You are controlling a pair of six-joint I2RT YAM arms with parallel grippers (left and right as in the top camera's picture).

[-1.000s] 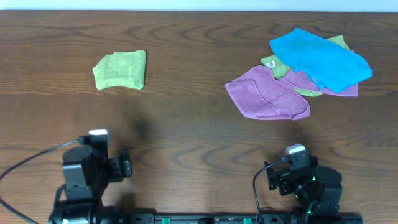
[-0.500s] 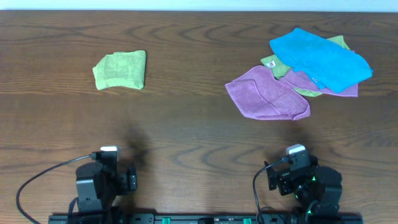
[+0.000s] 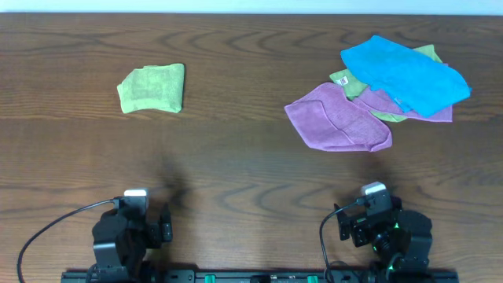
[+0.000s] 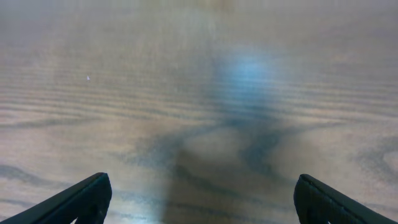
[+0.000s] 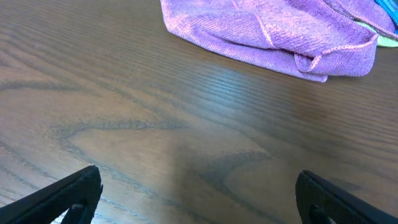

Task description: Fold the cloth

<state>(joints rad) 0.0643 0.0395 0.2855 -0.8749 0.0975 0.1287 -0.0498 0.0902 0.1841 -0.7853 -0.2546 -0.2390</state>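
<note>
Overhead: both arms sit at the near edge of the desk [image 3: 236,169], the left end effector [image 3: 141,216] toward the near-left corner and the right end effector [image 3: 368,212] toward the near-right corner, neither touching any fabric. A folded green cloth [image 3: 151,88] lies alone toward the far-left corner and looks finished. The loose heap is toward the far-right corner, with a purple cloth [image 3: 338,119] at its near-left side, a blue cloth [image 3: 405,75] on top further back, and a pale green cloth [image 3: 343,79] with a tag poking out between them. The likely step is fetching the next piece, and the purple cloth is the obvious pick: it is nearest the right end effector, well apart from it, ahead and slightly to its left. To do this well, the right arm should pinch the free near edge of the purple cloth, not the part tucked under the blue one, and drag it to bare wood mid-desk. There it can be spread flat before both arms take corners. Left wrist: only blurred wood grain ahead, with the fingertips at the two bottom corners, so the jaws are spread wide and hold nothing; no cloth is in this view. Right wrist: the fingertips are again at the bottom corners, wide apart and empty. The purple cloth lies rumpled across the top of the view, its hem doubled over at the right, with bare desk between it and the fingers.
</note>
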